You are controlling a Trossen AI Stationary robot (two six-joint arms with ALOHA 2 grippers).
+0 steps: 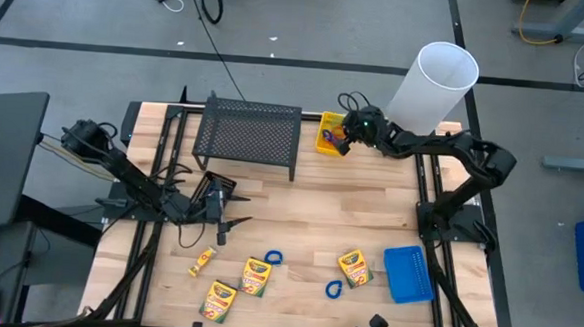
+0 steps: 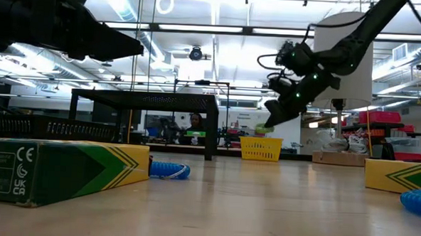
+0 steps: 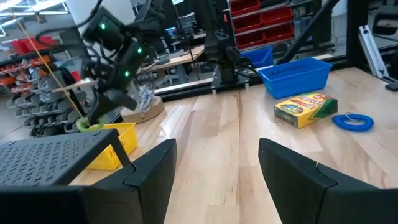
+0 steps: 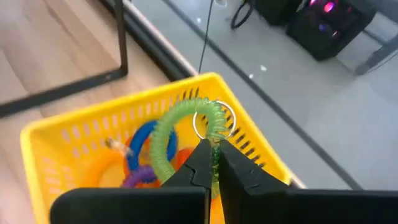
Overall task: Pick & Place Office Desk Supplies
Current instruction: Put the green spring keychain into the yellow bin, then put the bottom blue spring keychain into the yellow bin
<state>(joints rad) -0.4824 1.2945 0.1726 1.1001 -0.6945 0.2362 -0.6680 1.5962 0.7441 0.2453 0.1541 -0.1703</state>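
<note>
Right gripper [image 4: 213, 163] above yellow bin [image 4: 74, 134], top centre of high view, fingers clamped on green loop [image 4: 177, 127] hanging over bin's coloured loops. Left gripper [image 1: 224, 220] centre-left, fingers apart, empty. 3 crayon boxes [image 1: 256, 276], small yellow tube, 2 blue loops [image 1: 272, 256], blue bin [image 1: 407, 273] along bottom.

Green loop [image 4: 180, 124] hanging pinched over yellow bin [image 4: 74, 130], key ring attached; bin sitting at table's 12 o'clock edge, holding orange, blue, purple loops. Blue bin [image 1: 408, 273] lying at 4 o'clock. Crayon boxes: one [image 1: 354, 268] just beside blue bin, two [image 1: 256, 276] [image 1: 219, 300] lying flat at 7 o'clock; a small yellow tube near them. Blue loops [image 1: 272, 256] [image 1: 335, 288] lying flat around 6 o'clock.
</note>
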